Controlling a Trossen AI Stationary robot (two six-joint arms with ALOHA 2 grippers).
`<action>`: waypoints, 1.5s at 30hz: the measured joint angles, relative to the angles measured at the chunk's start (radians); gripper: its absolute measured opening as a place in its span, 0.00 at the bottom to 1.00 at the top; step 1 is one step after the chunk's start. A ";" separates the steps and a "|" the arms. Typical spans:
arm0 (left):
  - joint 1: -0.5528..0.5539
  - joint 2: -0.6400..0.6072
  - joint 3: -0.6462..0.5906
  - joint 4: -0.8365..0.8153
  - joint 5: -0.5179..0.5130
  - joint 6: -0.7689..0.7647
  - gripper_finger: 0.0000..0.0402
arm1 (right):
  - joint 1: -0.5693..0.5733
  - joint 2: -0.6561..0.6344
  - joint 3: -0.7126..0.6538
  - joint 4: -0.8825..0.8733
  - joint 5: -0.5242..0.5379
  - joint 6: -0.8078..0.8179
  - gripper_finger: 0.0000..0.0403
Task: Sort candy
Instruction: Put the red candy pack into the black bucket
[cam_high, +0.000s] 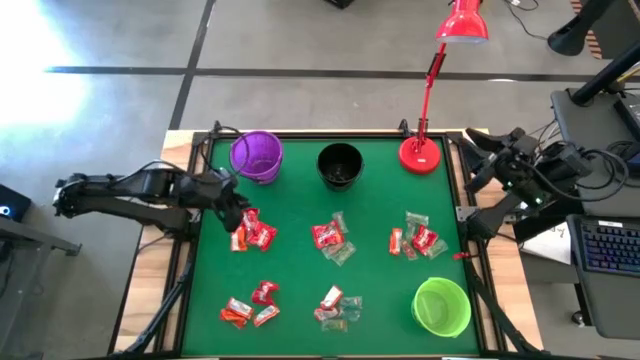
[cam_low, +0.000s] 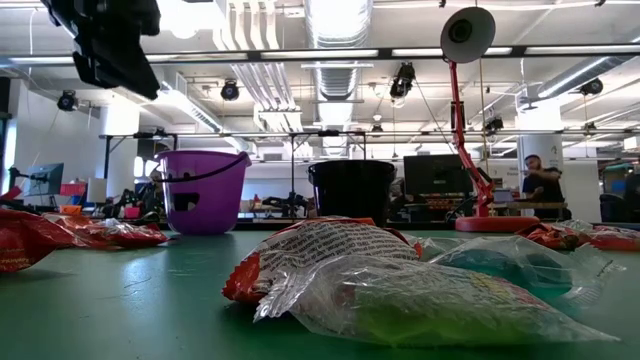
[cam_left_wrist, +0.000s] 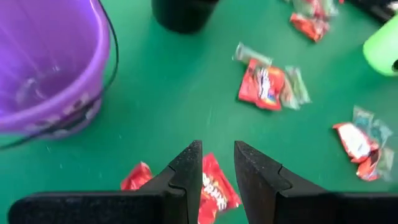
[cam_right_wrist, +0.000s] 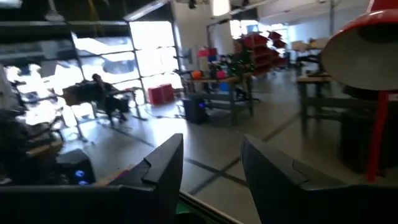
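Observation:
Candy lies in several small piles on the green table (cam_high: 300, 200): shiny red, orange-red and clear pale-green wrappers. My left gripper (cam_left_wrist: 217, 154) hovers open over the left pile (cam_high: 252, 232), near the purple cup (cam_high: 257, 155). A red candy (cam_left_wrist: 211, 190) shows on the table through the gap between its fingers. My right gripper (cam_right_wrist: 211, 149) stands open and level, off the table's right edge near the lamp (cam_high: 420, 153), with nothing between its fingers.
A black cup (cam_high: 340, 165) stands at the far middle and a green cup (cam_high: 441, 305) at the near right. Other candy piles lie at the middle (cam_high: 333, 240), right (cam_high: 415, 240), near left (cam_high: 250, 305) and near middle (cam_high: 337, 305). A person (cam_low: 540, 185) stands in the room behind.

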 joint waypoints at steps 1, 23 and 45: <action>-0.007 0.007 -0.008 -0.002 0.004 -0.007 0.19 | 0.000 0.018 0.016 -0.001 0.031 -0.010 0.38; -0.099 0.143 -0.062 -0.011 0.122 -0.245 0.30 | -0.013 0.087 0.071 -0.006 0.160 0.200 0.38; -0.180 0.520 -0.062 0.109 0.008 -0.578 0.30 | -0.013 0.085 0.076 -0.005 0.160 0.138 0.38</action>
